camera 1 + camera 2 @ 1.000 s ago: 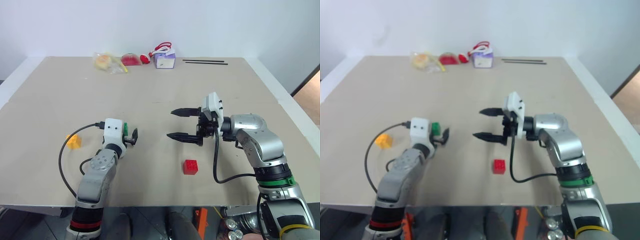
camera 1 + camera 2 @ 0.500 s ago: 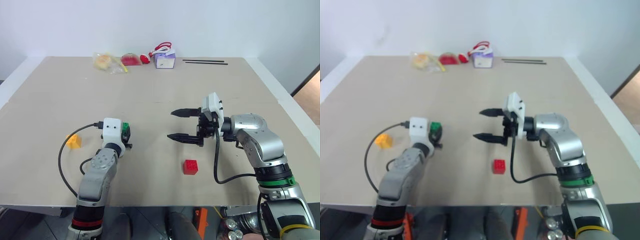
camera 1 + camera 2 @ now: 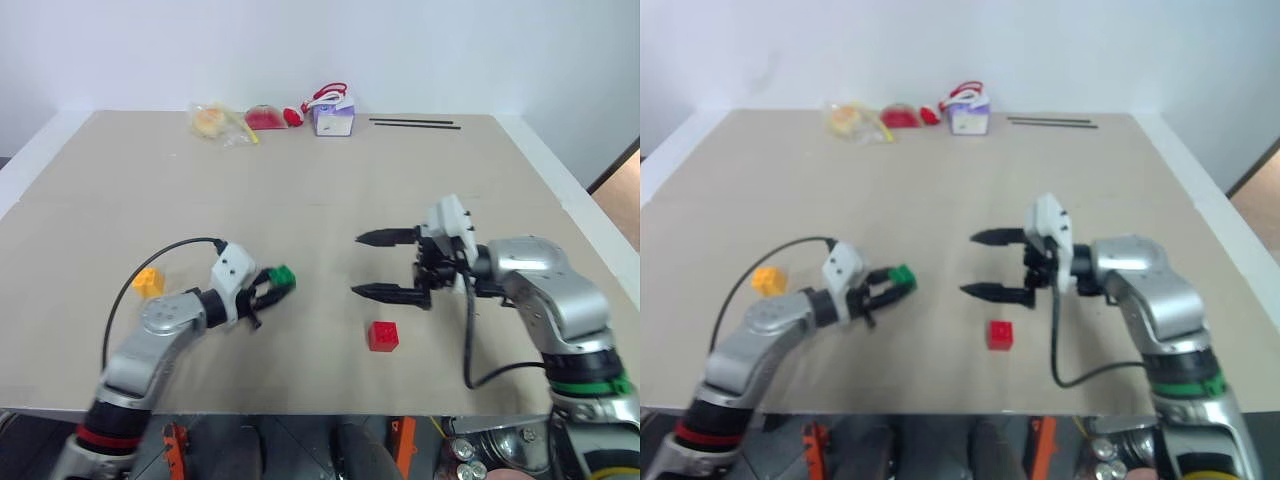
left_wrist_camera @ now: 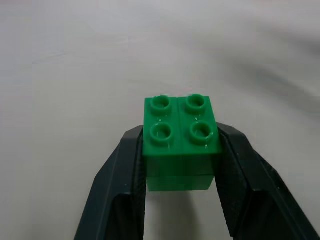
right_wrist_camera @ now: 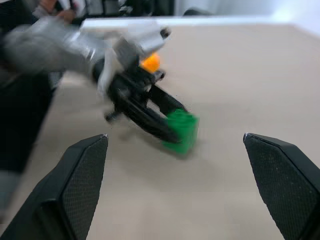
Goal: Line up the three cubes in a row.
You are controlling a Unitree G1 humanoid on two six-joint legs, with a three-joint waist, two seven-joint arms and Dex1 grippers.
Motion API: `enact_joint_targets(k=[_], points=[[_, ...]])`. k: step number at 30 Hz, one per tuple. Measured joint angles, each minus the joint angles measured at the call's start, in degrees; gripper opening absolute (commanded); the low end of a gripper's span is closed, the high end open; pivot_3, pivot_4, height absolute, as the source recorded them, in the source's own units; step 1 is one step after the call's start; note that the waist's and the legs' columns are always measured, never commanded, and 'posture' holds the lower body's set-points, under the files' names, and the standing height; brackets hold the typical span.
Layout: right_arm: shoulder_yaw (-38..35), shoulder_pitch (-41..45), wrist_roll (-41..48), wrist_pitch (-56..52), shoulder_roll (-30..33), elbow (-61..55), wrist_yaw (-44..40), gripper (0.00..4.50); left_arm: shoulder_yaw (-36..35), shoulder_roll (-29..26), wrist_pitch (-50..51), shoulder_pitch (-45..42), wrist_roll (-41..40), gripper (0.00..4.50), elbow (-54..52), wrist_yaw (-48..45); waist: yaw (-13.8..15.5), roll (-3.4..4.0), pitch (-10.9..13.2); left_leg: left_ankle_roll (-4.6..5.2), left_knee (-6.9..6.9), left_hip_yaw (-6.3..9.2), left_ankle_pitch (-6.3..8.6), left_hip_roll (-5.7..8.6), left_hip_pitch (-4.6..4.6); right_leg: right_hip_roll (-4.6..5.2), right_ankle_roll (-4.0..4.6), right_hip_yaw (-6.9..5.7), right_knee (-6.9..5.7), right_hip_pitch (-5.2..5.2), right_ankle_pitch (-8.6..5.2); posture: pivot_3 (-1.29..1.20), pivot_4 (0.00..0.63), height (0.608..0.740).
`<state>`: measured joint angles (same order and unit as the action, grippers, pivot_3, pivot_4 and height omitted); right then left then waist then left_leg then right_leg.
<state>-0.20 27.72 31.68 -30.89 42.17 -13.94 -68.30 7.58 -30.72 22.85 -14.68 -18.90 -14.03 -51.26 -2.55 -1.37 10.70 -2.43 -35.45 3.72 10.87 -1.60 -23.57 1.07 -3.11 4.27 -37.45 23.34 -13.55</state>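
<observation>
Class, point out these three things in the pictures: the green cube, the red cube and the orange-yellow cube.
green cube (image 4: 180, 127), left wrist view, its studded top.
red cube (image 3: 382, 335), left eye view, its front face.
orange-yellow cube (image 3: 148, 282), left eye view, its middle.

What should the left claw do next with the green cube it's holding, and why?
Probably carry the green cube toward the red cube and set it down beside it. The left claw is shut on the green cube, the red one lies loose near the table's front edge, and the orange-yellow cube sits far off to the left, so no row exists yet.
</observation>
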Motion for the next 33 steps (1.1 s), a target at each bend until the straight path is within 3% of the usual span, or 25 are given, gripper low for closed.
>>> enact_joint_targets(k=[3,8,13,20,33], points=[[-1.4,-3.3,1.8,-1.9,2.6,-4.1,0.2,4.50,3.3,-2.5,-6.3,-1.8,-0.5,1.29,3.8,-11.5,0.0,-0.01,0.0,0.00,-0.02,-0.06,0.00,-0.02,0.01,0.01,0.15,0.01,0.03,0.00,-0.08,0.00,0.150,0.740],[-2.7,-7.2,2.7,-2.7,4.6,-7.8,1.1,4.50,5.7,-2.6,-13.1,-7.0,1.0,1.29,11.8,-19.1,0.0,-0.01,0.0,0.02,-0.10,-0.07,-0.01,-0.04,0.01,0.00,0.11,0.02,0.03,-0.01,-0.01,0.00,0.150,0.740],[-4.0,-10.8,3.3,-3.1,6.0,-10.7,2.5,4.50,7.9,0.7,-15.2,-10.7,2.7,1.29,16.1,-20.3,0.0,-0.03,0.0,0.02,-0.11,-0.10,-0.01,-0.01,-0.04,0.00,-0.16,0.07,0.04,-0.01,0.09,0.00,0.150,0.740],[-5.1,-12.8,4.1,-3.6,6.8,-12.5,4.9,4.50,10.6,4.5,-14.7,-9.4,4.2,1.29,15.3,-18.1,0.0,-0.03,0.0,0.04,-0.10,-0.09,0.01,-0.05,-0.03,-0.05,-0.21,0.08,0.05,0.00,0.11,0.00,0.150,0.740],[-5.1,-13.7,5.1,-3.7,7.4,-13.1,6.0,4.50,11.5,4.8,-11.0,-6.2,5.2,1.29,10.2,-14.7,0.0,-0.03,0.0,0.04,-0.15,-0.11,0.01,-0.03,-0.02,-0.04,-0.17,0.11,0.05,-0.02,0.11,0.00,0.150,0.740]])
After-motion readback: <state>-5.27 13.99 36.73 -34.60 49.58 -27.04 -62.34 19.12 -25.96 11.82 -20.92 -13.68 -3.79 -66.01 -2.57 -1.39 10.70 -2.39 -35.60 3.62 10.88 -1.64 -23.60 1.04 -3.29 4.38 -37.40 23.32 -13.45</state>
